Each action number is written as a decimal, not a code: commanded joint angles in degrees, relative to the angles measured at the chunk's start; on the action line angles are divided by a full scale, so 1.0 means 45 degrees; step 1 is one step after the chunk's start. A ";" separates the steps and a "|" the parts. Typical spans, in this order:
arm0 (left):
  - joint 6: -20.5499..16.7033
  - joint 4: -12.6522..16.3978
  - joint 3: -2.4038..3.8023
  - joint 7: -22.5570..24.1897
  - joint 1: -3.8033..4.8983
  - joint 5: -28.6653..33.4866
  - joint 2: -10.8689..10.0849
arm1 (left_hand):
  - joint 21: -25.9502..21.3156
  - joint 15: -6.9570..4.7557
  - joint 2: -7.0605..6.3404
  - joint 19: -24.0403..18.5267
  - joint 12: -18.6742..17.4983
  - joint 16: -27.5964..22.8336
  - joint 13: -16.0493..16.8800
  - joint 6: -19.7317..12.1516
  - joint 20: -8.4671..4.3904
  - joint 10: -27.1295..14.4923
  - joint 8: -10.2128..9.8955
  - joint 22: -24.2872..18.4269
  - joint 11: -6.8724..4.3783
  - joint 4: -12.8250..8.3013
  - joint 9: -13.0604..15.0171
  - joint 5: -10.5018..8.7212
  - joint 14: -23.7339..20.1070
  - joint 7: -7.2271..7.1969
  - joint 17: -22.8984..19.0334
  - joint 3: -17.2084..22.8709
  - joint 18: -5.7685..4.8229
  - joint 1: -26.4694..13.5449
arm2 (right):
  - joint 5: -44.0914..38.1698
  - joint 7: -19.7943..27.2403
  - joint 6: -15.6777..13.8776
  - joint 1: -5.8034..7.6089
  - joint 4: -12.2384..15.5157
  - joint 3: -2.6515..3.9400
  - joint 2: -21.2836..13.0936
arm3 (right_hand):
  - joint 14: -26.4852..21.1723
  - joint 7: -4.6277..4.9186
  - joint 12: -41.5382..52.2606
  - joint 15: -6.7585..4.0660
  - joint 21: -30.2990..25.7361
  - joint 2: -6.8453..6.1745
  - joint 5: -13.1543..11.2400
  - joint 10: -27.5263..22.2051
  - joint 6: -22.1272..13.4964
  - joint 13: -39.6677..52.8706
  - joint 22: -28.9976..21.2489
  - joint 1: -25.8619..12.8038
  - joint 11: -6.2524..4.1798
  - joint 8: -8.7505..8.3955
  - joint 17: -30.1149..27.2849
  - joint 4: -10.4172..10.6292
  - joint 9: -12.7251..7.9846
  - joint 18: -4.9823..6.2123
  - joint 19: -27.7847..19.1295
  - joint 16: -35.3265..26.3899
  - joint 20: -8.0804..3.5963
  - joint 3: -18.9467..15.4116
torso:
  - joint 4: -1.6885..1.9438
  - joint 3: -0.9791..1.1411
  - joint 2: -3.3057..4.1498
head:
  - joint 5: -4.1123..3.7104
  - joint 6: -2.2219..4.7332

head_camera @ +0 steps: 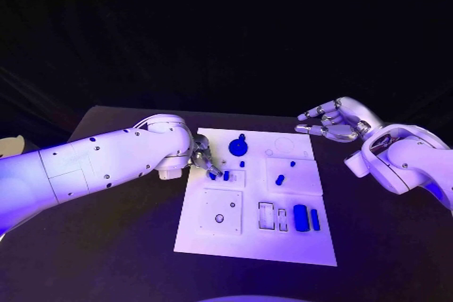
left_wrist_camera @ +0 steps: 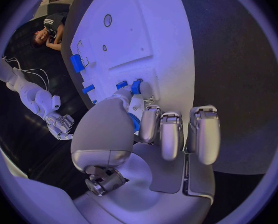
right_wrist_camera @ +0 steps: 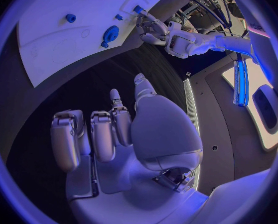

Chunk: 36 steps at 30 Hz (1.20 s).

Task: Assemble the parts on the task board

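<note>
From the head camera, one white board (head_camera: pixel 253 249) lay mid-table carrying about eight blue parts, among them a round knobbed piece (head_camera: pixel 238 146) at its far edge, while the left hand (head_camera: pixel 204 162) hovered with fingertips close to a small blue part (head_camera: pixel 213 175) and the right hand (head_camera: pixel 330 120) hovered beyond the board's far right corner, loosely curled and empty. The left wrist camera showed that thumb and finger close to a blue peg (left_wrist_camera: pixel 136 86); whether it was gripped I could not tell. The right wrist camera showed its hand's fingers (right_wrist_camera: pixel 101 134) apart against the black backdrop past the table's edge

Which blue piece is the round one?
The round blue part near the task board's far edge, just past the left hand. It's a disc with a small knob; the other blue pieces are bars or little pegs.
</note>
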 commanded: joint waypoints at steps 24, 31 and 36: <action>0.1148 -0.0242 -0.0117 -0.0240 -0.0073 -0.0856 0.0239 | 0.0121 -0.0148 0.0277 0.1258 0.0170 0.0040 0.0141 -0.0012 -0.0105 0.0230 -0.0144 0.3167 -0.0047 -0.0701 0.0070 -0.0113 0.1318 -0.0097 0.3347 -0.0194 -0.0146 0.1662 | -0.0045 0.0098 0.0029 -0.0008 0.0027 0.0001 0.0024 | 0.1003 -0.0030 -0.0064 -0.0017 -0.0088 0.0132 0.0066 0.0168 0.0062 0.1935 0.2410 0.0024 0.0006 0.0034 0.2004 -0.0014 0.0022 0.0154 0.0811 -0.0059 -0.0025 -0.0093 | -0.0017 -0.0003 0.0005 | 0.0022 -0.0040; 0.1572 -0.0241 -0.0120 -0.0266 -0.0027 -0.0944 0.0244 | 0.0141 -0.0143 0.0309 0.1267 0.0187 0.0040 0.0165 0.0002 -0.0103 0.0240 -0.0184 0.3191 -0.0048 -0.0771 0.0053 -0.0118 0.1318 -0.0102 0.3347 -0.0129 -0.0153 0.1827 | -0.0044 0.0092 0.0030 -0.0008 0.0026 0.0001 0.0015 | 0.1003 -0.0030 -0.0064 -0.0017 -0.0088 0.0132 0.0066 0.0168 0.0062 0.1935 0.2410 0.0024 0.0006 0.0034 0.2004 -0.0014 0.0022 0.0154 0.0811 -0.0059 -0.0025 -0.0093 | -0.0006 -0.0005 -0.0005 | -0.0024 -0.0105; 0.1779 -0.0227 -0.0120 -0.0278 -0.0015 -0.0974 0.0222 | 0.0149 -0.0143 0.0344 0.1271 0.0194 0.0040 0.0177 0.0002 -0.0101 0.0244 -0.0224 0.3201 -0.0052 -0.0827 0.0035 -0.0107 0.1318 -0.0107 0.3347 -0.0042 -0.0156 0.1964 | -0.0043 0.0092 0.0030 -0.0008 0.0022 0.0001 0.0015 | 0.1003 -0.0030 -0.0064 -0.0017 -0.0088 0.0132 0.0066 0.0168 0.0062 0.1935 0.2410 0.0024 0.0006 0.0034 0.2004 -0.0014 0.0022 0.0154 0.0811 -0.0059 -0.0025 -0.0093 | 0.0008 -0.0002 -0.0003 | -0.0019 -0.0110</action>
